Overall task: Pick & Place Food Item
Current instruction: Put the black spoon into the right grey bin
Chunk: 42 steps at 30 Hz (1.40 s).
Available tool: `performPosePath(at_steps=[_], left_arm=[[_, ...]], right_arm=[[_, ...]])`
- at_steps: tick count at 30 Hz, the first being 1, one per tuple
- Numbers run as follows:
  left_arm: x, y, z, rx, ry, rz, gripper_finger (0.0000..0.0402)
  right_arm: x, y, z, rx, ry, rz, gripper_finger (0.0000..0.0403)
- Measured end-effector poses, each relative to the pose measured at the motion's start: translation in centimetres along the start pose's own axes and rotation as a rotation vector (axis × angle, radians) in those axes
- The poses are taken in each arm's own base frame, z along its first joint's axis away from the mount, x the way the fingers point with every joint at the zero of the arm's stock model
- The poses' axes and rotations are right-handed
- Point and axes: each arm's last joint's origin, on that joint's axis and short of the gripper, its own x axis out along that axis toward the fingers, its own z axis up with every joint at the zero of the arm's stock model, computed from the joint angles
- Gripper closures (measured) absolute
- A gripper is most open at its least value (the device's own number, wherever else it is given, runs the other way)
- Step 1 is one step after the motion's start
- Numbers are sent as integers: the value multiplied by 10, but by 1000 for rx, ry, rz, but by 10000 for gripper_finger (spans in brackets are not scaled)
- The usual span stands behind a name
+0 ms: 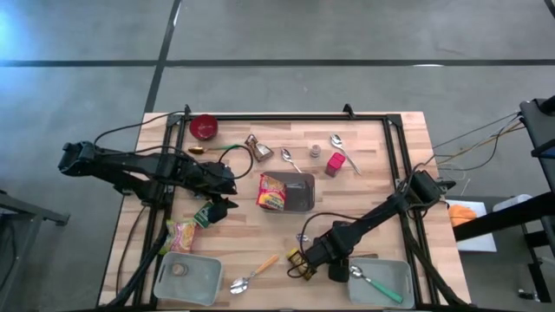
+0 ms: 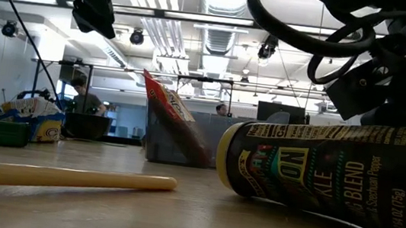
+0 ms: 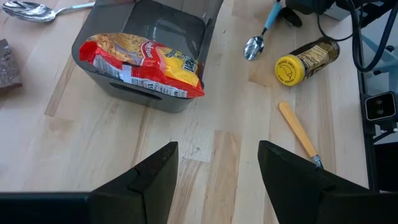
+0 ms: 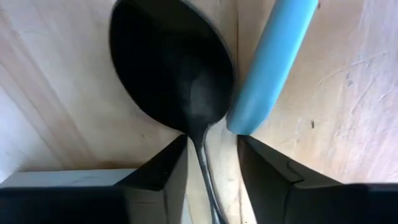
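Seen from above, the bench [image 1: 364,221] carries several spoons, four containers and three packets. Two bare spoons [image 1: 290,159] lie near the edge that also has the red bowl [image 1: 204,126]. An orange-handled spoon [image 1: 254,273] lies by the opposite edge, and a blue-green-handled spoon [image 1: 375,283] lies at the pale tray [image 1: 401,276] in the right corner of that edge. The dark bin [image 1: 302,192] sits mid-bench and holds the noodle packet [image 1: 272,191], which is draped over its left rim. The low view alone shows that packet standing tilted against the bin wall. The other pale tray [image 1: 201,279], in the left corner, holds one small round thing. A snack packet [image 1: 182,234] and a green packet [image 1: 204,215] lie just beside that tray. A jar [image 1: 299,263] lies on its side between the orange-handled spoon and the right pincer [image 4: 212,140]. Only the right wrist view shows this pincer's fingers narrowly apart astride a spoon's thin neck, with the blue handle's end beside the bowl; a firm grip cannot be told. The left pincer [image 3: 217,149] hangs left of the bin, spread wide and empty.
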Motion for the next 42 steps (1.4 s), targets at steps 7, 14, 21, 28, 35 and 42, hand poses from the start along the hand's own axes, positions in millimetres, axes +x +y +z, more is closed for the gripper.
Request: performPosePath(at_steps=[7, 14, 21, 28, 35, 42], left_arm=[[0, 0, 0, 0, 0, 0, 175], [0, 0, 0, 15, -1, 0, 175], [0, 0, 0, 16, -1, 0, 175], [0, 0, 0, 26, -1, 1, 175], [0, 0, 0, 26, -2, 4, 175], [0, 0, 0, 26, -2, 4, 175]], right_arm=[[0, -3, 1, -8, -4, -18, 353], [-1, -9, 6, 5, 0, -9, 388], [-4, -9, 7, 6, -9, -8, 389], [-20, -11, 8, 10, -95, -5, 390], [-34, -15, 5, 16, -148, -4, 391], [-53, -26, 5, 41, -222, -9, 391]])
